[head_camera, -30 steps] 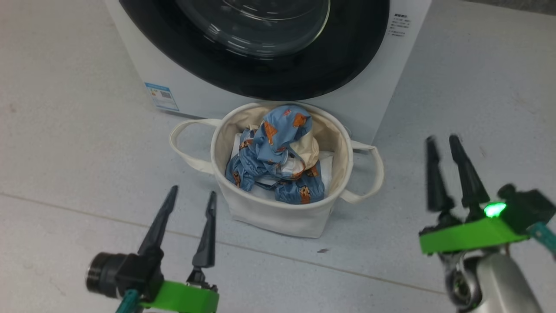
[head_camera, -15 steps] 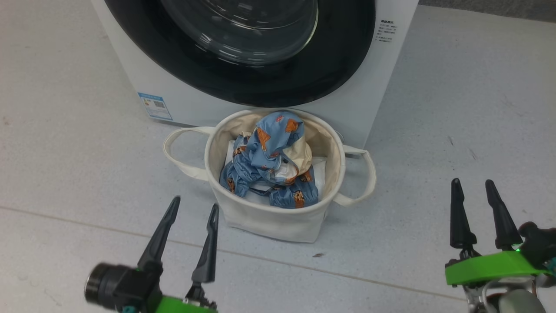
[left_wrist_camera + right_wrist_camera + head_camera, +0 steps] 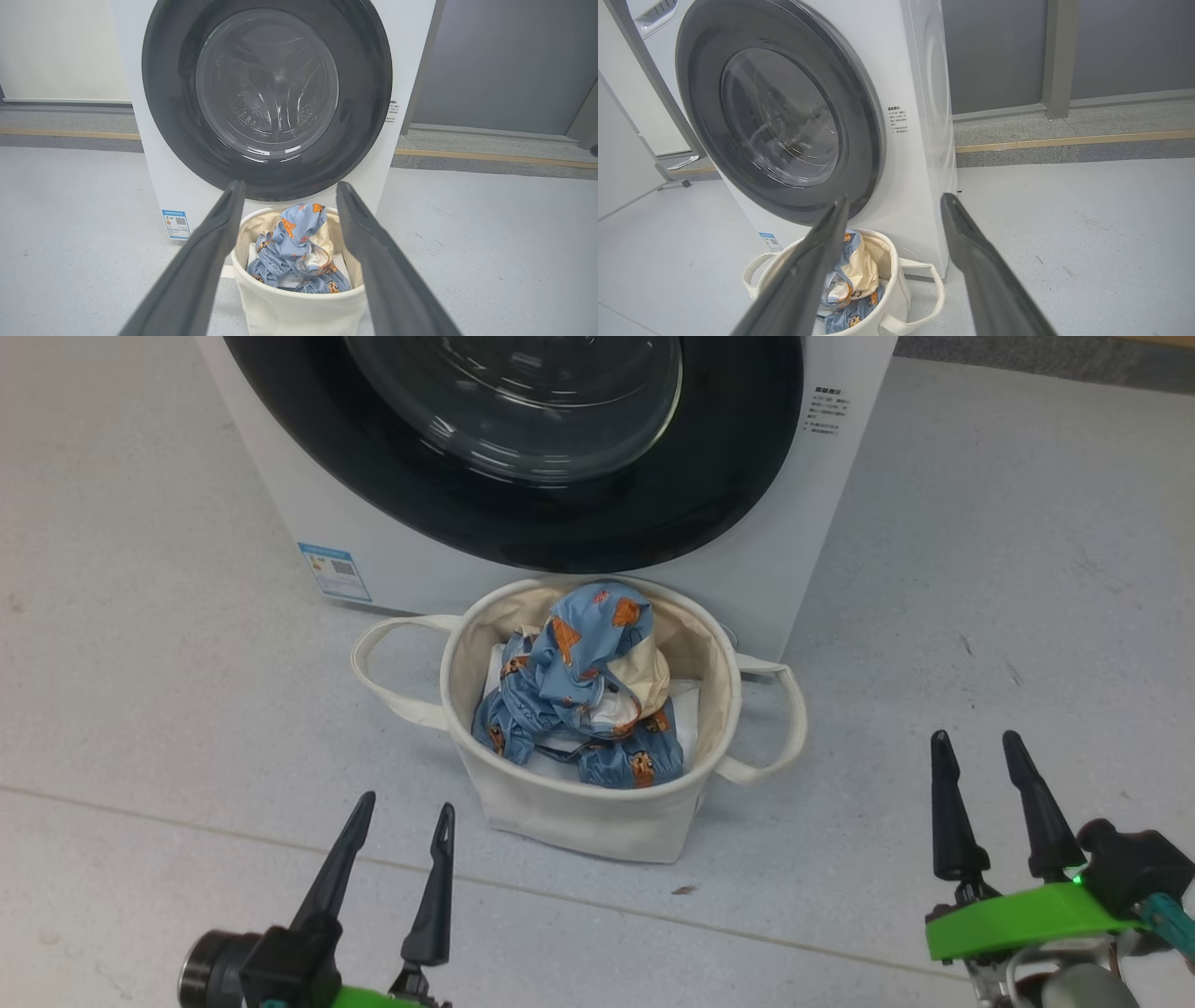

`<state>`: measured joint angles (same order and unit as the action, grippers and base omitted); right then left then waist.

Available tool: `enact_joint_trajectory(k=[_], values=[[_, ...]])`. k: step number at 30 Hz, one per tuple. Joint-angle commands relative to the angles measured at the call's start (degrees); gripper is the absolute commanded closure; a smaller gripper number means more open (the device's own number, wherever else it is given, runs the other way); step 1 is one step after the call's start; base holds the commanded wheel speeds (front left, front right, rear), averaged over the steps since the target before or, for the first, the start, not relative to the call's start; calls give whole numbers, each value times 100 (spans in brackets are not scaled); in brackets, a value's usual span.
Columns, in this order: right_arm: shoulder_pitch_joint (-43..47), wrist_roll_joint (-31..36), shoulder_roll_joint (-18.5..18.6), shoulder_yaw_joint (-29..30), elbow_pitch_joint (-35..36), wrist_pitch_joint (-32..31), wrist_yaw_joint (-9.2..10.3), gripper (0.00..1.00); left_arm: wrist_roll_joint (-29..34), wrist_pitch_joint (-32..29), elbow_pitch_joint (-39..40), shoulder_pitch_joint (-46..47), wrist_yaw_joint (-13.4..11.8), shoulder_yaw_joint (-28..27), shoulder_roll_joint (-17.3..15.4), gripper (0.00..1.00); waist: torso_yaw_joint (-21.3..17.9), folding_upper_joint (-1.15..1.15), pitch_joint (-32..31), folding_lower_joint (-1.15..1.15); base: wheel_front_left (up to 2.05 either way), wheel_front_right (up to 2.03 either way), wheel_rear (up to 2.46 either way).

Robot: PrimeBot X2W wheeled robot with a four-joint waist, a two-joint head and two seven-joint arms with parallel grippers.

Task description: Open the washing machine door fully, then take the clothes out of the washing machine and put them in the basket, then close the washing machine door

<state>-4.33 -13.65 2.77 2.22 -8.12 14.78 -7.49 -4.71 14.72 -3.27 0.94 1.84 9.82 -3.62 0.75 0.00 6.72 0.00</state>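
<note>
Head view: we see the washing machine door (image 3: 738,448) closed flat against the washing machine (image 3: 794,523). The clothes (image 3: 579,709) lie bunched inside the basket (image 3: 579,817), which stands on the floor (image 3: 140,709) just in front of the machine, below the door. Our left tool (image 3: 406,805) hangs near the basket's front left, fingers spread apart and holding nothing. Our right tool (image 3: 975,737) hangs well off to the basket's right, fingers likewise parted and empty. Both point toward the machine.
</note>
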Motion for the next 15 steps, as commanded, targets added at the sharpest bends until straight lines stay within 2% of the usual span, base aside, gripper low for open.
enact_joint_trajectory(k=[1, 8, 15], values=[[-48, -3, 12, -192, 223, 22, 0, 0, 24, 28, 174, 164, 35, -224, 14, 0, 0, 0, -5, 0, 0, 0, 0], [-18, 190, 11, -355, 670, 22, 0, 0, 80, 28, 190, 146, 87, -261, 28, 0, -9, 0, -25, 0, 0, 0, 0], [53, 173, 11, -347, 728, 22, 0, 0, 32, 28, 112, 111, 83, -297, 46, 0, -6, 0, -85, 0, 0, 0, 0]])
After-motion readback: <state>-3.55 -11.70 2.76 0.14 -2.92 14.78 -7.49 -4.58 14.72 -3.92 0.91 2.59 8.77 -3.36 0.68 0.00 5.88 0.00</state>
